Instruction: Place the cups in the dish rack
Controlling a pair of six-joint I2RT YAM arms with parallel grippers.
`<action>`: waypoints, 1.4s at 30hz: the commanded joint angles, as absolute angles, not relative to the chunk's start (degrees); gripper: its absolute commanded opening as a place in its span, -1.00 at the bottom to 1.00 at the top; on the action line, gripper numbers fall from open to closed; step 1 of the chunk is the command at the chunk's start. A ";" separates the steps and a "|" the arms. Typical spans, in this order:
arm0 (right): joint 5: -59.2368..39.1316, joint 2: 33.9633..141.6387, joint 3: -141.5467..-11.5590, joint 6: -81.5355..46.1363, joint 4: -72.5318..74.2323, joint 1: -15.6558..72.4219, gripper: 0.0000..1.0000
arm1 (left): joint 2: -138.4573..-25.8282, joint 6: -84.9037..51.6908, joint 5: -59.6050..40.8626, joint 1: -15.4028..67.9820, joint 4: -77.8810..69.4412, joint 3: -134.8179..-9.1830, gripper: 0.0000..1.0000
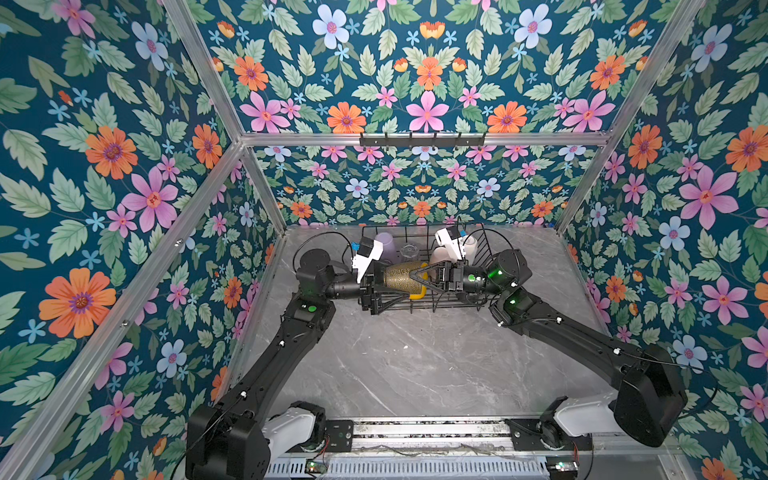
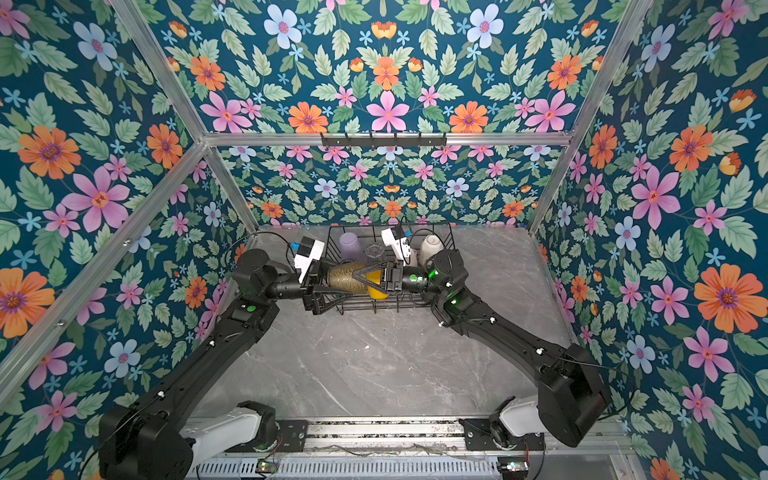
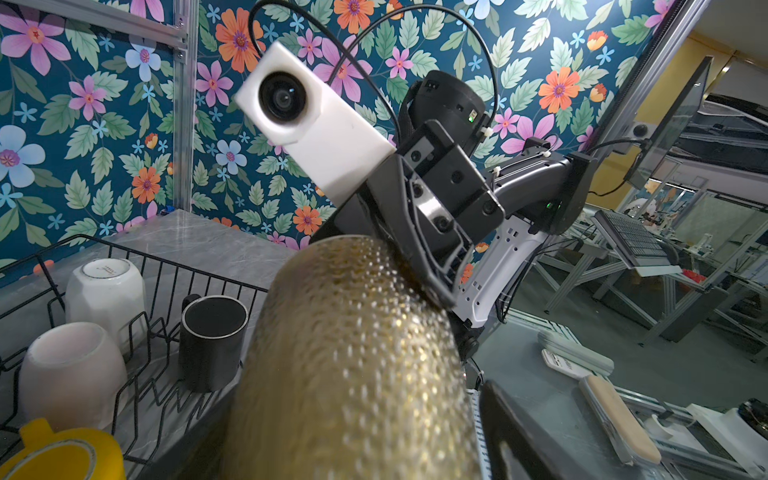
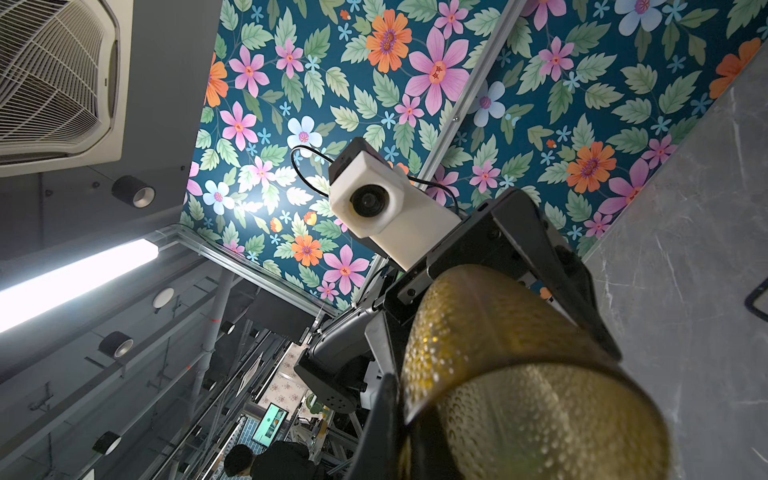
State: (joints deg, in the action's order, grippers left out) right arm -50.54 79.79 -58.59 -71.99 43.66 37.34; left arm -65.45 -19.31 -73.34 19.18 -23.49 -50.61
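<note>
In both top views the dish rack sits at the far middle of the grey marble table. Along its far side stand an upturned lilac tumbler, a clear glass, a pale pink mug and a white mug; a yellow mug sits at the near side. Over that near side the amber glass hangs on its side between the two arms; the right gripper is pinched tight on one end; the left gripper straddles the other end, jaws spread wide.

From the left wrist camera the amber glass fills the foreground; the right gripper clamps its far end; one finger of the left gripper stands just beside the glass with a gap between them, so that hand has no grip. In the rack the white mug and pale pink mug sit bottom up; the black mug stands beside them; the yellow mug is nearest.

From the right wrist camera the amber glass runs toward the left gripper, whose black finger lies along its side; whether they touch I cannot tell.
</note>
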 commanded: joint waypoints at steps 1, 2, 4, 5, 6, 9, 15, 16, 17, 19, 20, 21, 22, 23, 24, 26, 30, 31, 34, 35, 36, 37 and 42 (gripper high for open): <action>-50.71 80.00 -58.96 -72.50 47.62 37.45 -1.00 | -65.72 -18.86 -74.46 19.20 -24.43 -51.14 0.60; -50.63 80.04 -58.91 -72.51 47.71 37.57 -1.00 | -65.82 -18.89 -74.56 19.18 -24.40 -51.15 0.57; -50.54 80.15 -58.80 -72.51 47.88 37.70 -1.00 | -65.92 -18.96 -74.78 19.22 -24.39 -51.24 0.48; -50.49 80.16 -58.63 -72.61 47.98 37.74 -1.00 | -65.92 -18.99 -74.83 19.33 -24.43 -51.24 0.43; -50.54 80.24 -58.71 -72.68 48.22 37.74 -1.00 | -65.95 -19.07 -74.76 19.29 -24.43 -51.24 0.37; -50.45 80.33 -58.54 -72.69 48.32 37.86 -1.00 | -65.88 -19.08 -74.45 19.29 -24.42 -51.11 0.23; -50.27 80.42 -58.18 -72.69 48.14 37.80 -1.00 | -65.64 -18.90 -74.05 19.29 -24.43 -50.98 0.05; -50.28 80.42 -58.11 -72.69 48.16 37.82 -1.00 | -65.57 -18.90 -74.00 19.25 -24.43 -50.98 0.06; -50.21 80.38 -58.13 -72.77 48.19 37.84 -1.00 | -65.48 -18.94 -73.93 19.33 -24.43 -50.98 0.12; -50.19 80.34 -58.04 -72.77 48.19 37.87 -1.00 | -65.33 -18.92 -73.83 19.34 -24.43 -50.98 0.27; -50.10 80.25 -58.08 -72.77 48.20 37.84 -1.00 | -65.31 -18.82 -73.88 19.27 -24.41 -50.98 0.37; -50.10 80.18 -58.01 -72.77 48.21 37.96 -1.00 | -65.24 -18.85 -73.84 19.31 -24.41 -51.00 0.46; -50.02 80.16 -57.94 -72.77 48.21 37.97 -1.00 | -65.24 -18.82 -73.83 19.33 -24.43 -50.98 0.52; -50.01 80.16 -57.94 -72.77 48.16 37.92 -1.00 | -65.16 -18.73 -73.83 19.29 -24.39 -50.89 0.59; -50.00 80.16 -57.93 -72.80 48.19 37.94 -1.00 | -65.05 -18.72 -73.74 19.30 -24.42 -50.89 0.67; -49.92 80.19 -57.92 -72.86 48.21 37.94 -1.00 | -65.13 -18.72 -73.85 19.34 -24.43 -50.98 0.81; -49.92 80.16 -57.84 -72.77 48.32 38.11 -1.00 | -65.22 -18.73 -73.99 19.33 -24.43 -51.04 0.82; -49.92 80.16 -57.83 -72.84 48.27 38.08 -1.00 | -65.31 -18.72 -74.14 19.30 -24.40 -51.06 0.79; -49.83 80.18 -57.74 -72.85 48.29 38.10 -1.00 | -65.56 -18.92 -74.25 19.28 -24.43 -51.08 0.70; -49.77 80.18 -57.66 -72.85 48.42 38.10 -1.00 | -65.48 -18.91 -74.03 19.33 -24.43 -51.00 0.67; -49.75 80.16 -57.69 -72.86 48.40 38.14 -1.00 | -65.42 -18.94 -73.93 19.26 -24.41 -50.98 0.64; -49.76 80.16 -57.72 -72.86 48.36 38.11 -1.00 | -65.39 -18.89 -73.92 19.28 -24.39 -50.98 0.57; -49.50 80.20 -57.59 -72.88 48.41 38.07 -1.00 | -65.40 -18.84 -73.60 19.31 -24.49 -51.11 0.16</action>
State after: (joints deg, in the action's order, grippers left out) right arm -50.22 80.25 -57.58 -72.16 46.28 38.06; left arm -65.41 -19.81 -73.34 19.38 -22.48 -50.72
